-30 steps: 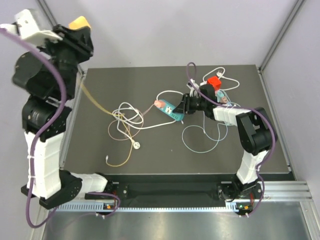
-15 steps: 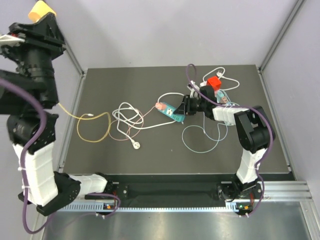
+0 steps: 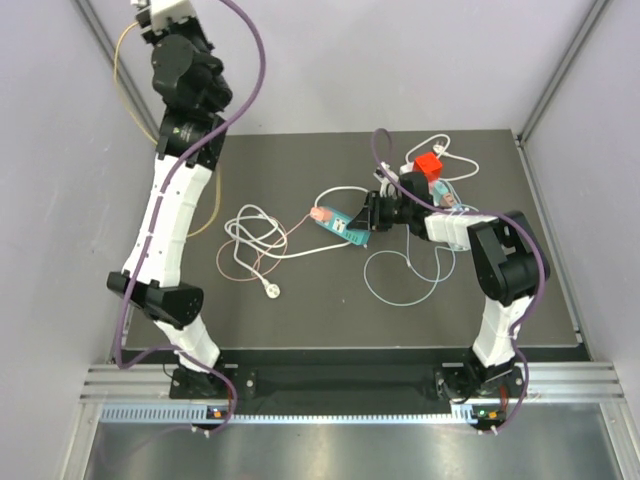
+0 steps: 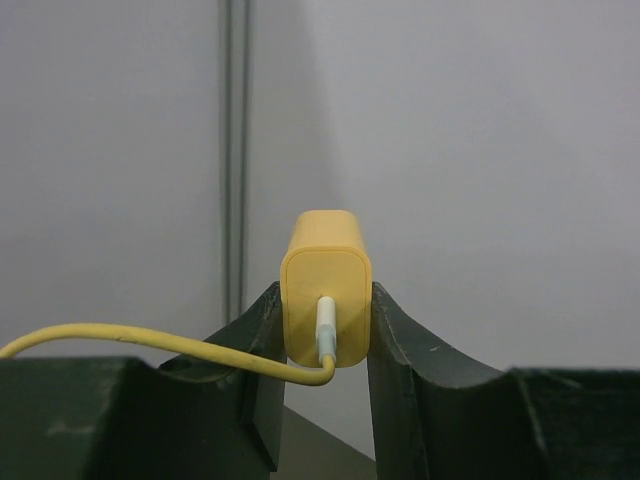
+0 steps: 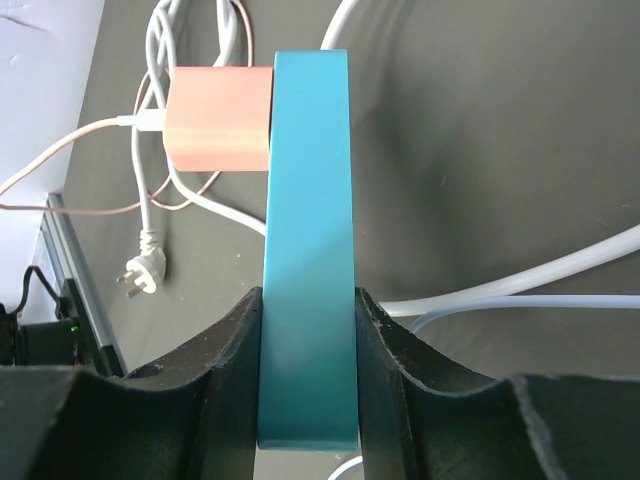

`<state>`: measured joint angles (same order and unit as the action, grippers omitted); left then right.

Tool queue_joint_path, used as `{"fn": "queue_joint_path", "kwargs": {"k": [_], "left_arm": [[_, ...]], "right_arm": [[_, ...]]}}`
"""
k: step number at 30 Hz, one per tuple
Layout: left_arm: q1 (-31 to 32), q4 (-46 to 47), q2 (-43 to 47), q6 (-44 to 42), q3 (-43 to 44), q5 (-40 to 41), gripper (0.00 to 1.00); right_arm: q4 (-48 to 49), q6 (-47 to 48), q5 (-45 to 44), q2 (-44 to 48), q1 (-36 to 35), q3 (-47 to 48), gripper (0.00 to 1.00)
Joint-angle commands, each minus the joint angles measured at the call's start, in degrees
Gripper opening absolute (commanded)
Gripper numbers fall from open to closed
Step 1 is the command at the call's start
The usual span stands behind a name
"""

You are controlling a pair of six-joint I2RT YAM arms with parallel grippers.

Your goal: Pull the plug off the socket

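Observation:
My left gripper (image 4: 325, 300) is shut on a yellow plug (image 4: 325, 270), held high in the air in front of the grey back wall. Its yellow cord (image 3: 118, 60) hangs down past the table's left edge. My right gripper (image 5: 308, 300) is shut on the near end of a teal power strip (image 5: 310, 200), which lies mid-table in the top view (image 3: 340, 222). A pink plug (image 5: 218, 118) is still seated in its far end. The socket is the teal power strip.
A white cord (image 3: 255, 225) lies coiled left of the teal strip and ends in a round plug (image 3: 272, 291). A pale blue cable (image 3: 400, 285) loops in front of my right arm. A red block (image 3: 430, 165) and more white cable sit at the back right.
My left arm swung from outside the table's left edge up over its back left, carrying the yellow plug. The yellow cord was dragged off the table. The right arm stayed still.

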<state>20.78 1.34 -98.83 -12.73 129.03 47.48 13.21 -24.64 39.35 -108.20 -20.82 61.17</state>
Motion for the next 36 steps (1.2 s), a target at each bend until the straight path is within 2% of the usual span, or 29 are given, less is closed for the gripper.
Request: {"fn": "queue_joint_path", "kwargs": {"k": [1,5,9,16,23,26,30,31,34,36], "left_arm": [[-6.96,7.27,2.68,5.16,0.88,0.42,0.0],[-12.67,10.25,0.4,6.75,-3.16,-0.63,0.0],[-16.38,10.61,-1.8,12.19,-10.36,-1.69,0.0],[-18.05,10.35,-5.14,18.26,-23.55,-3.36,0.0],[-18.66,0.86,-10.24,29.76,-29.8,-9.33,0.0],[-19.28,-3.97,-11.73,33.2,-30.94,-12.15,0.07],[-20.33,-6.18,-12.0,37.16,-34.71,-16.62,0.29],[-20.34,-7.14,-12.0,37.95,-35.33,-17.68,0.4],[-24.11,-8.63,-11.57,40.5,-37.27,-22.69,0.55],[-25.25,-8.99,-11.3,41.65,-38.67,-26.89,0.59]], "right_arm": [[3.22,0.56,2.66,0.36,0.6,1.59,0.0],[3.57,0.04,3.8,-0.08,0.52,1.94,0.0],[3.66,0.03,4.15,-0.25,0.52,2.03,0.0],[3.57,0.21,4.68,-0.08,0.87,2.2,0.0],[3.14,0.56,5.12,-0.52,1.22,2.47,0.0],[3.05,0.74,5.56,-0.6,1.31,2.55,0.0],[3.05,0.83,6.44,-0.69,1.31,2.73,0.0],[3.05,0.83,6.52,-0.69,1.31,2.73,0.0],[3.05,0.83,6.79,-0.52,1.22,2.64,0.0],[3.13,0.82,6.88,-0.34,1.39,2.64,0.0]]}}
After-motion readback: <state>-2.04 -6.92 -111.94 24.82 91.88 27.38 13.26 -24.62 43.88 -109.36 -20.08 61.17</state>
